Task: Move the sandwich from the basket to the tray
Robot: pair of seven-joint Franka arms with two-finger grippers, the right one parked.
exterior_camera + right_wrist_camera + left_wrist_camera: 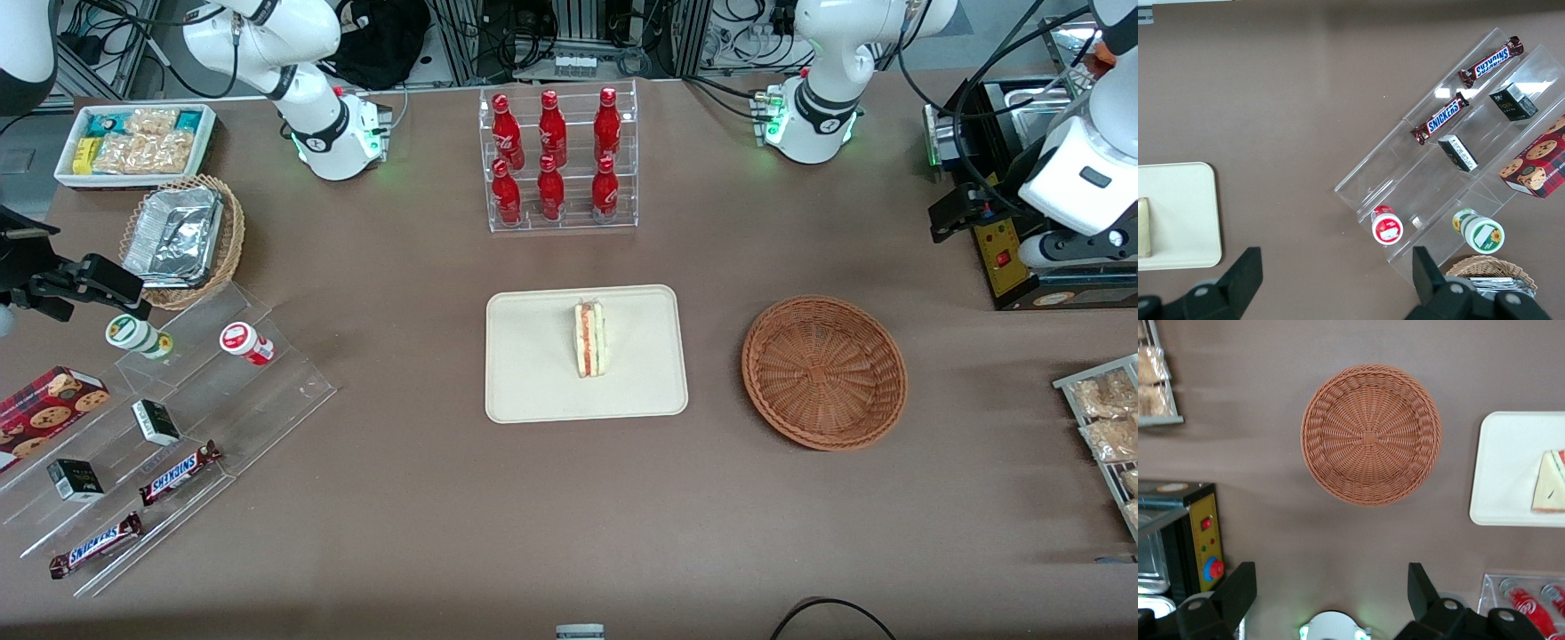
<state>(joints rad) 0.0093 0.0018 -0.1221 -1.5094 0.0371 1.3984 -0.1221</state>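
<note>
Sandwich (589,339) resting on the tray (533,391), long axis running toward and away from the front camera. Basket (1371,434) empty, beside the tray toward the working arm's end of the desk (444,516). Hand (1331,590) raised high above the basket, fingers spread, gripping nothing. Placement judged complete; no approach required.

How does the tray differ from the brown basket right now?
The tray is flat, cream and rectangular; the basket is round, reddish-brown woven wicker. The tray holds the sandwich; the basket holds nothing. Both rest on the table, apart. The gripper hangs high above near the basket, jaws open.
</note>
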